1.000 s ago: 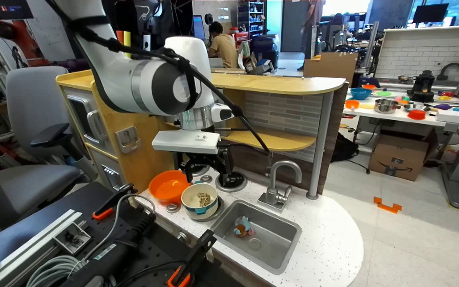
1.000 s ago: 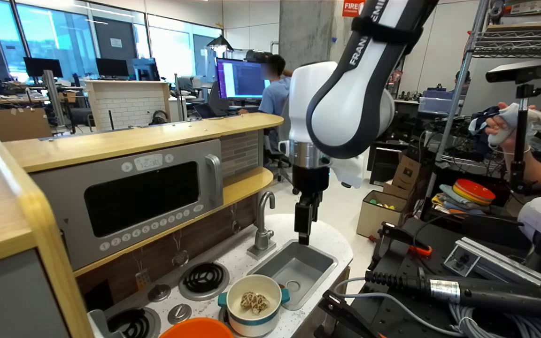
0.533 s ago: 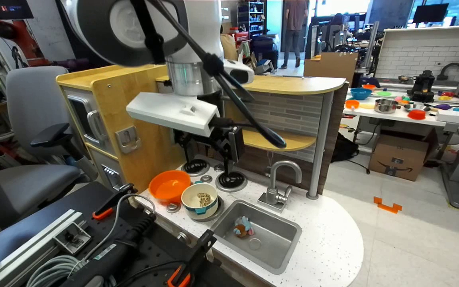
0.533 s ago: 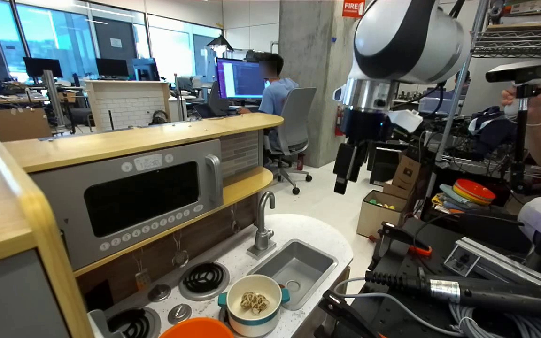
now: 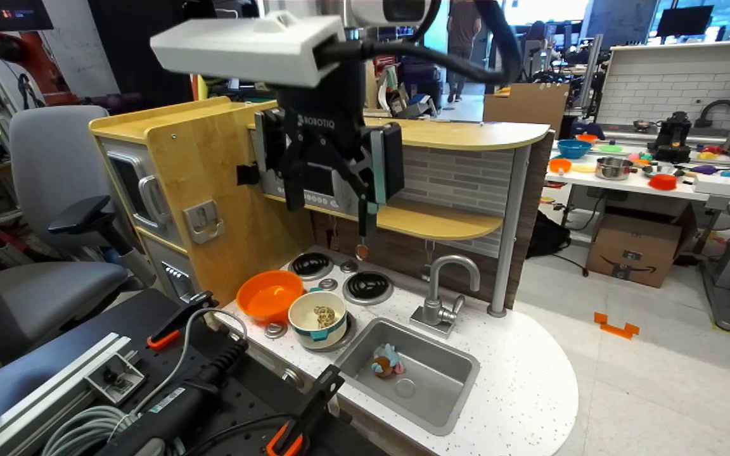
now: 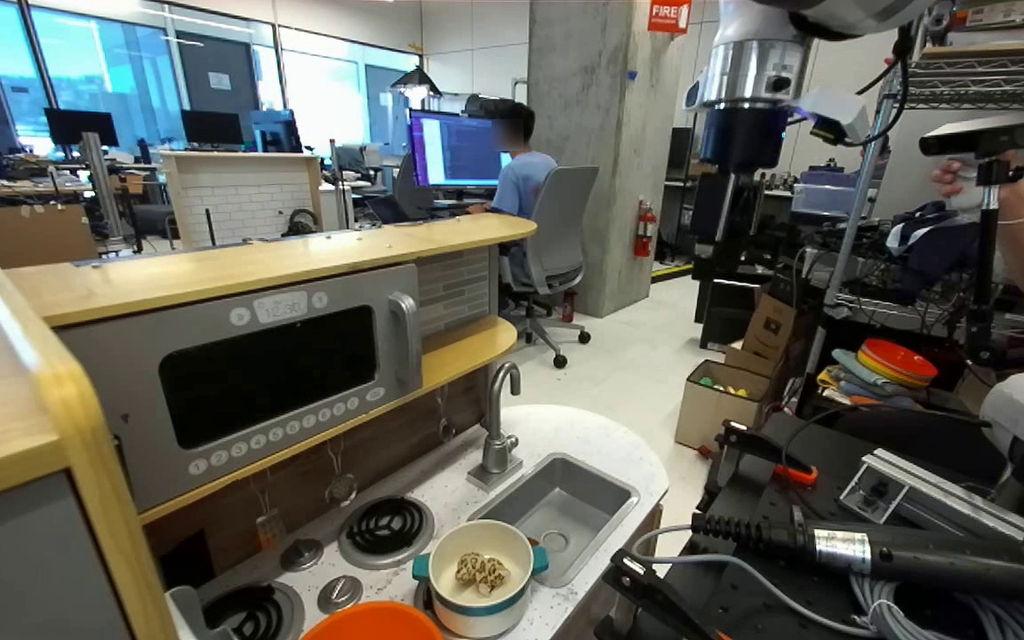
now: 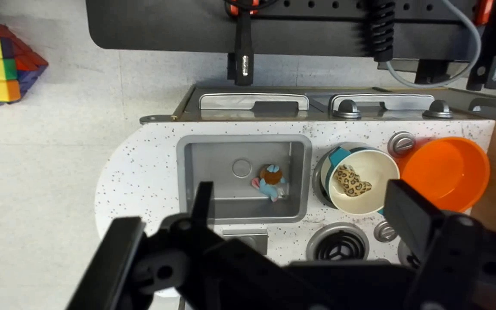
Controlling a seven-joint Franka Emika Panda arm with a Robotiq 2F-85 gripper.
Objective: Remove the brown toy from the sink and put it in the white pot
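The brown-tan toy (image 7: 351,181), lumpy with dark leopard spots, lies inside the white pot (image 7: 383,189). The pot is cream inside with teal handles and also shows in both exterior views (image 5: 301,316) (image 6: 476,613). The grey sink (image 7: 243,138) holds a different small toy (image 7: 270,183), blue with a round brown part and a pink tip. My gripper (image 5: 331,223) is high above the counter, open and empty. In the wrist view its fingers (image 7: 301,182) stand wide apart, with the sink and pot far below.
An orange bowl (image 7: 450,172) stands beside the pot. The curved faucet (image 5: 454,263) rises behind the sink, and the yellow wooden shelf (image 5: 444,221) stands at the back. A black table (image 5: 206,373) with clamps and cables is in front of the counter.
My gripper has risen well above the counter and come away from the kitchen's back wall, staying open. The spotted toy, the pot and the toy in the sink have not moved.
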